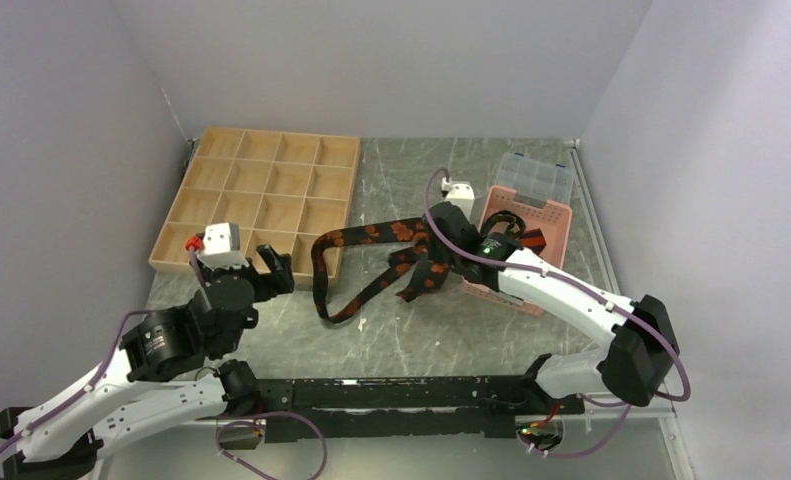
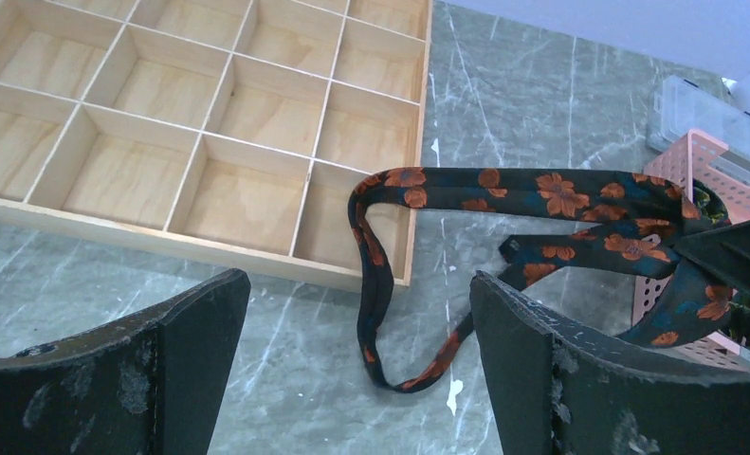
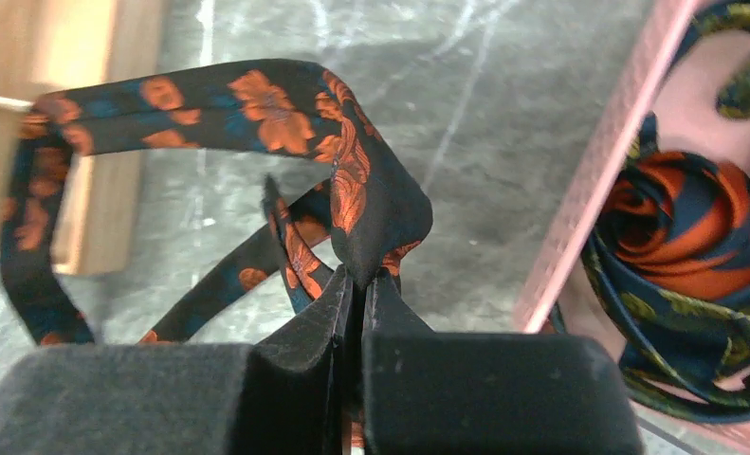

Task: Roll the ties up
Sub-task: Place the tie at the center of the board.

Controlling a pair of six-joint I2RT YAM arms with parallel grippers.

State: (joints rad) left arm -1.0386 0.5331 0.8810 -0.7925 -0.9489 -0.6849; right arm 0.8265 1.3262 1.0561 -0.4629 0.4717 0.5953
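Observation:
A black tie with orange flowers hangs in a long loop from my right gripper. The loop drapes over the near right corner of the wooden tray and trails onto the table. In the right wrist view the gripper is shut on a fold of this tie, just left of the pink basket. In the basket lie a rolled orange and navy striped tie and a dark green patterned one. My left gripper is open and empty, left of the loop's low end.
A wooden compartment tray fills the back left. A clear plastic box stands behind the pink basket. Grey marbled tabletop lies between the arms, with walls on three sides.

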